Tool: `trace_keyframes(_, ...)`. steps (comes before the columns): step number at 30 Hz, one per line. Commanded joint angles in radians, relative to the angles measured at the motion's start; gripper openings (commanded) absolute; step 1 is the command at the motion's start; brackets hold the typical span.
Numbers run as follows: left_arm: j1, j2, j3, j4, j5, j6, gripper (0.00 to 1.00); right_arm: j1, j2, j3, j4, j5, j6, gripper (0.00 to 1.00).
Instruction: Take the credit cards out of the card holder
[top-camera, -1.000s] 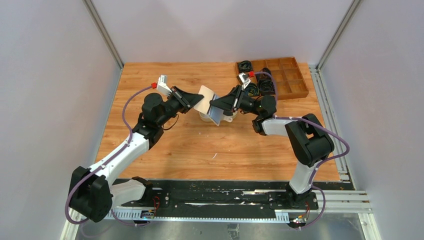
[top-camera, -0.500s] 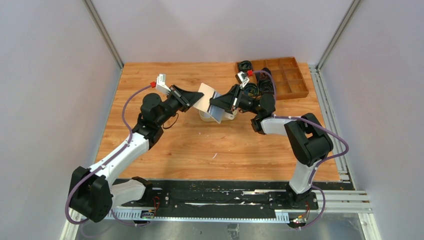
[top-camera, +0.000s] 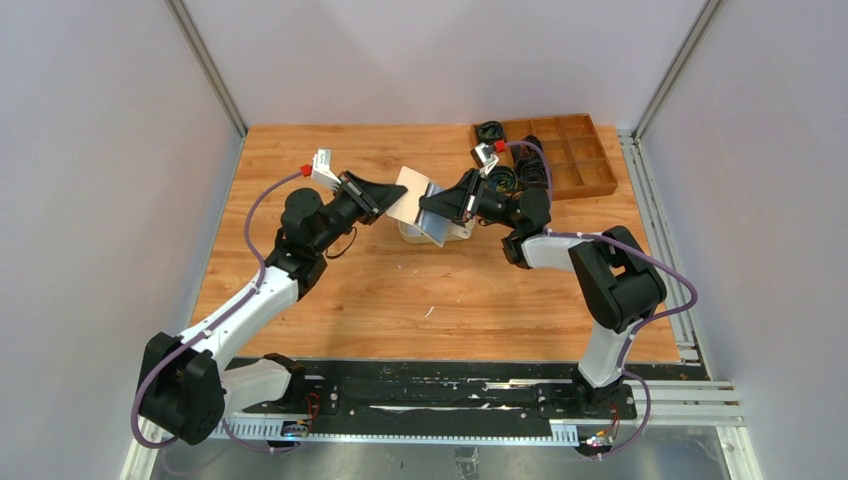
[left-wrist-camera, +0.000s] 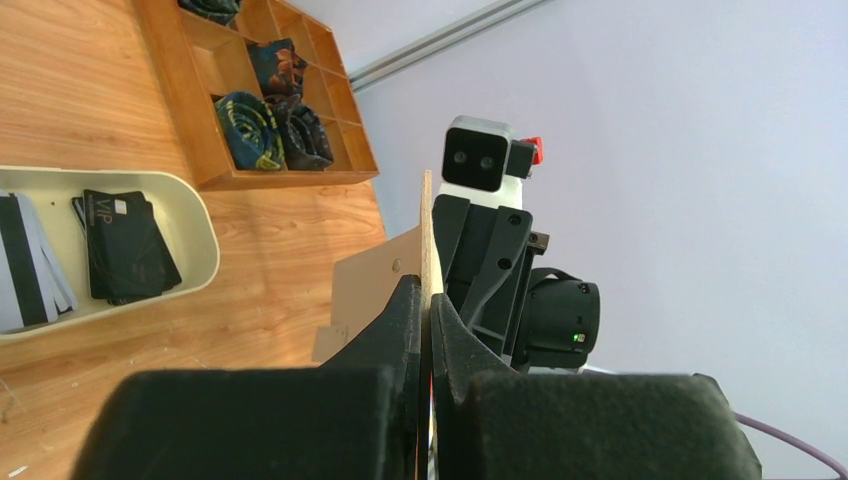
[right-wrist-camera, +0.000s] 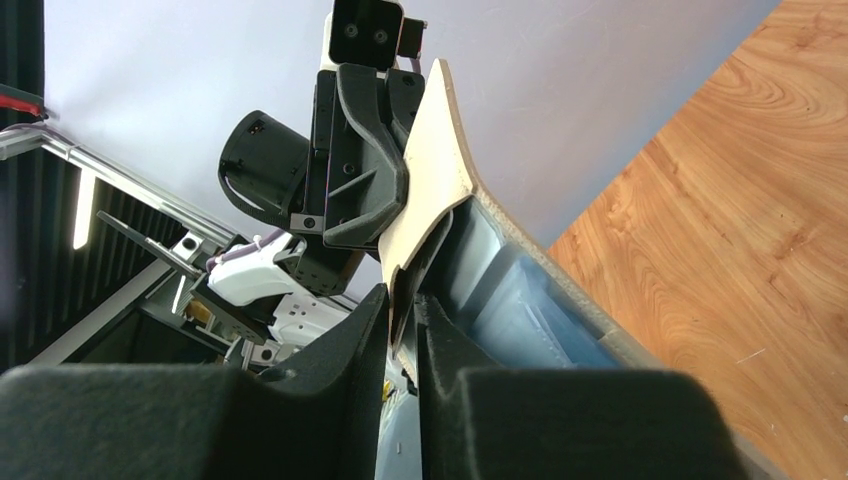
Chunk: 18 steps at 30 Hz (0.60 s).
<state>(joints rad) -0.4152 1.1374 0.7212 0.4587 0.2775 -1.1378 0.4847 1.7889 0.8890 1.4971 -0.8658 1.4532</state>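
Cream leather on the outside and pale blue-grey within, the card holder (top-camera: 415, 205) hangs spread open in the air between the two arms, high above the oval tray (left-wrist-camera: 205, 250) at mid-desk (top-camera: 400, 300). The left tool (left-wrist-camera: 425, 300) is clamped flat on the cream flap. The right tool (right-wrist-camera: 400, 300) is narrowed to a slit about a thin edge at the fold; whether a card sits in that pinch I cannot tell. Several credit cards (left-wrist-camera: 125, 245), black ones and a striped one, lie in the tray. The holder looks light and floppy, so it likely needs holding by a flap edge. A card is stiff, thin and slick, and is best nipped by its exposed short edge and drawn straight along the pocket.
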Motion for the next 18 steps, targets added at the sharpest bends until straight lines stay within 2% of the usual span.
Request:
trace_keyframes(1, 0.003, -0.005, -0.022, 0.001, 0.019, 0.006, 0.00, 0.013, -0.005, 0.027, 0.081, 0.003, 0.012, 0.18)
trace_keyframes(6, 0.003, -0.012, -0.029, 0.001, 0.019, 0.007, 0.00, 0.010, -0.002, 0.027, 0.091, 0.006, 0.019, 0.11)
trace_keyframes(10, 0.003, -0.015, -0.034, 0.001, 0.022, 0.007, 0.00, 0.007, -0.001, 0.032, 0.092, 0.005, 0.020, 0.09)
trace_keyframes(18, 0.003, -0.018, -0.039, 0.001, 0.023, 0.010, 0.00, 0.001, 0.000, 0.044, 0.090, 0.010, 0.026, 0.17)
